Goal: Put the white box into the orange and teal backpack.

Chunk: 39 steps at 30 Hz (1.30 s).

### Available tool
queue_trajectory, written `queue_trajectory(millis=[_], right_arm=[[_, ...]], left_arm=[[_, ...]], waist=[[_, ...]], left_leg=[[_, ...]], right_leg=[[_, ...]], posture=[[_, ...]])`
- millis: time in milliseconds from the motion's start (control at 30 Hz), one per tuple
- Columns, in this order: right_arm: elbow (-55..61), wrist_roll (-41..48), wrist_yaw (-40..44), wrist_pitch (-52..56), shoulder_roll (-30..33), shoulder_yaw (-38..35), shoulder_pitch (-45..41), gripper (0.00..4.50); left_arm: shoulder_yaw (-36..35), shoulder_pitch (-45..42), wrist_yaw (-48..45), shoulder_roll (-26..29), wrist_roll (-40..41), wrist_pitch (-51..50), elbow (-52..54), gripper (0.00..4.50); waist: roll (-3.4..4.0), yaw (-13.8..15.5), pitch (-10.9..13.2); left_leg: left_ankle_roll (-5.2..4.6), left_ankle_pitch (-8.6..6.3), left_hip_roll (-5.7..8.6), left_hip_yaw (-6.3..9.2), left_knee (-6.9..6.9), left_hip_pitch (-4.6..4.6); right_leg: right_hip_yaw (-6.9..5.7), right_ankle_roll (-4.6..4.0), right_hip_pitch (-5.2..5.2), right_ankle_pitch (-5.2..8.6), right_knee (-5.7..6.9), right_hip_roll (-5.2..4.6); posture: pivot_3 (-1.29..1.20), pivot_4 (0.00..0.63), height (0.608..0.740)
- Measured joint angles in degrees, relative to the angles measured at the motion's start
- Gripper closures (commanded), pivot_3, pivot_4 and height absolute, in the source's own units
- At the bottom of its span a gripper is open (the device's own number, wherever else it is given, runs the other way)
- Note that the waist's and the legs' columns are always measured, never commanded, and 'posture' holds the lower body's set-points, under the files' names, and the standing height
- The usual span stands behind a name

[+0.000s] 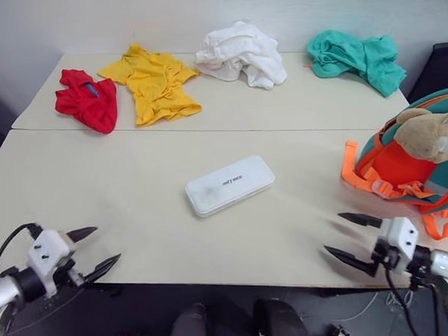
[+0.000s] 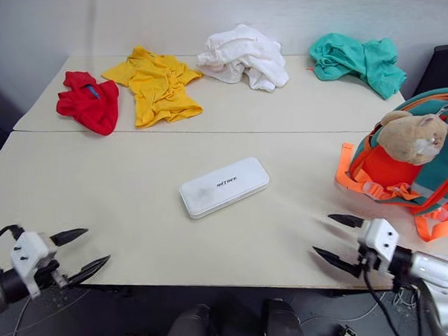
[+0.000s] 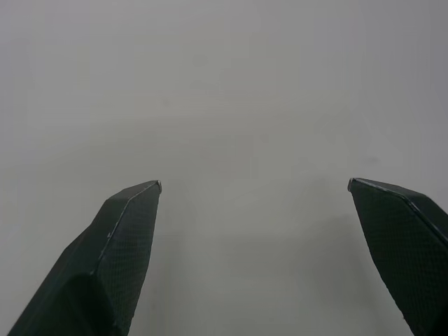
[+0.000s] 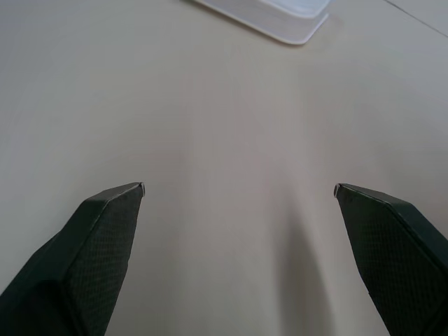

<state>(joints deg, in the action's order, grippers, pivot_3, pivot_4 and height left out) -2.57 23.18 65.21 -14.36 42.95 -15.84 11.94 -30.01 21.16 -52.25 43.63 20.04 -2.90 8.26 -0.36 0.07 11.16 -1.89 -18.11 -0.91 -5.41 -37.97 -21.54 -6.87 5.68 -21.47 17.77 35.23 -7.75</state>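
Observation:
The white box (image 1: 230, 185) lies flat in the middle of the near table, dark lettering on its lid; its edge (image 4: 280, 17) also shows in the right wrist view. The orange and teal backpack (image 1: 414, 171) stands at the table's right edge with a tan plush animal (image 1: 429, 135) on top and orange straps spilling forward. My left gripper (image 1: 101, 249) hovers open over the front left edge, nothing between its fingers. My right gripper (image 1: 342, 235) is open and empty at the front right, just in front of the backpack and right of the box.
Along the far table lie a red garment (image 1: 89, 99), a yellow garment (image 1: 153, 82), a white cloth garment (image 1: 243, 54) and a teal cloth garment (image 1: 357, 56). A seam (image 1: 207, 130) joins the two tables. A dark object (image 1: 441, 65) stands behind the backpack.

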Motion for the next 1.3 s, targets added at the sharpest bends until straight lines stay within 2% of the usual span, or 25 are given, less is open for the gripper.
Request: queue_trajectory(millis=[100,300,467,533,567,633,733,833,867,933,1000,1033,1100,1300], right_arm=[[-1.44,-0.02,2.43,-2.19,0.44,-0.25,0.85,0.04],[-3.64,-0.15,2.7,-4.29,-1.02,0.19,-0.97,0.04],[-2.0,0.23,-2.11,2.38,-3.46,2.79,-8.36,0.04],[-0.67,-0.67,-6.73,8.91,-4.33,4.98,-13.77,0.04],[-0.13,-1.57,-8.59,11.59,-4.62,6.27,-16.1,0.0],[0.51,-3.85,-12.57,16.51,-6.21,9.32,-21.56,0.0],[-0.07,-7.49,-18.13,20.72,-9.69,13.06,-28.0,0.64],[-3.01,-11.58,-23.03,20.98,-11.55,14.31,-31.41,1.6],[-6.01,-14.43,-27.29,20.42,-13.24,14.38,-33.48,1.82],[-10.18,-18.58,-33.58,18.46,-17.42,15.73,-37.12,2.62],[-12.46,-20.48,-35.12,15.77,-20.16,18.0,-38.52,3.34],[-13.73,-20.94,-35.09,14.54,-20.92,18.57,-38.72,3.68],[-17.27,-21.36,-34.11,12.36,-21.87,19.87,-39.64,4.36],[-20.66,-19.16,-25.47,9.4,-23.09,21.1,-41.34,4.44]], left_arm=[[-0.97,-0.02,0.1,-0.48,1.25,-0.67,0.25,0.0],[-1.52,0.3,-1.6,-0.11,8.57,-9.51,3.32,0.0],[-2.63,-0.2,-2.22,1.49,11.16,-15.37,5.28,0.0],[-2.46,-4.88,0.8,0.78,12.53,-18.12,6.76,0.0],[-2.26,-7.29,2.82,0.26,12.83,-19.14,7.63,0.39],[-0.25,-11.88,7.29,0.13,12.32,-21.47,9.71,0.9],[4.67,-15.67,12.17,0.1,10.13,-25.33,11.31,1.86],[8.52,-16.86,14.74,-0.49,8.49,-28.2,11.23,2.74],[10.61,-18.7,16.32,-1.21,7.43,-29.72,11.04,2.93],[15.52,-22.38,18.74,-3.44,6.27,-32.15,11.15,3.66],[18.35,-23.81,20.36,-5.97,6.15,-33.93,11.19,4.33],[19.04,-24.45,21.07,-7.14,6.18,-34.73,11.14,4.5],[20.57,-26.03,21.72,-8.31,6.16,-35.87,11.08,4.5],[25.06,-29.99,22.8,-9.96,4.07,-37.36,8.7,4.5]], waist=[[0.01,-0.02,0.0],[0.02,-0.3,0.01],[0.13,-0.42,0.07],[0.14,-0.34,0.08],[0.14,-0.16,0.08],[0.14,-0.09,0.07],[0.17,-0.33,0.09],[0.17,-0.41,0.1],[0.16,-0.44,0.09],[0.16,-0.55,0.09],[0.15,-0.81,0.08],[0.14,-0.91,0.08],[0.15,-0.93,0.08],[0.15,-1.62,0.08]], left_leg=[[0.09,-0.17,-0.01,0.0,0.0,0.02],[0.13,-0.06,-0.04,-0.06,0.0,0.05],[0.29,-0.13,-0.07,-0.13,0.0,0.1],[0.32,-0.11,-0.07,-0.12,-0.03,0.09],[0.34,-0.1,-0.06,-0.08,-0.03,0.08],[0.36,-0.09,-0.04,-0.08,-0.02,0.07],[0.08,0.07,-0.02,-0.12,0.03,0.02],[0.05,0.09,-0.02,-0.21,0.04,-0.05],[0.03,0.1,-0.01,-0.23,-0.02,-0.04],[-0.01,0.19,0.02,-0.31,-0.05,-0.08],[0.02,0.21,-0.01,-0.31,-0.04,-0.07],[0.03,0.22,-0.02,-0.3,-0.02,-0.07],[0.01,0.24,-0.01,-0.3,-0.02,-0.08],[-0.01,0.27,-0.02,-0.28,-0.02,-0.08]], right_leg=[[0.04,-0.01,-0.01,0.01,0.02,0.0],[0.08,-0.02,-0.02,0.01,0.04,0.04],[0.2,-0.04,-0.06,0.02,0.12,0.06],[0.22,-0.06,-0.12,0.03,0.18,0.05],[0.21,-0.06,-0.11,0.03,0.19,0.03],[0.21,-0.06,-0.12,0.03,0.2,0.01],[0.2,-0.06,-0.18,0.03,0.34,0.1],[0.2,-0.06,-0.23,0.03,0.34,0.18],[0.19,-0.05,-0.21,0.03,0.38,0.18],[0.23,-0.02,-0.25,0.01,0.41,0.18],[0.25,-0.02,-0.26,0.01,0.45,0.21],[0.24,-0.02,-0.26,0.01,0.44,0.23],[0.24,-0.01,-0.26,0.01,0.44,0.23],[0.22,-0.01,-0.25,0.01,0.45,0.24]], posture=[[0.0,0.15,0.74],[0.0,0.15,0.74],[0.0,0.15,0.74],[0.0,0.15,0.74],[0.0,0.15,0.74],[0.0,0.15,0.74],[0.0,0.15,0.74],[0.0,0.15,0.74],[0.0,0.15,0.74],[0.0,0.15,0.74],[0.0,0.15,0.74],[0.0,0.15,0.74],[0.0,0.15,0.74],[0.0,0.15,0.74]])
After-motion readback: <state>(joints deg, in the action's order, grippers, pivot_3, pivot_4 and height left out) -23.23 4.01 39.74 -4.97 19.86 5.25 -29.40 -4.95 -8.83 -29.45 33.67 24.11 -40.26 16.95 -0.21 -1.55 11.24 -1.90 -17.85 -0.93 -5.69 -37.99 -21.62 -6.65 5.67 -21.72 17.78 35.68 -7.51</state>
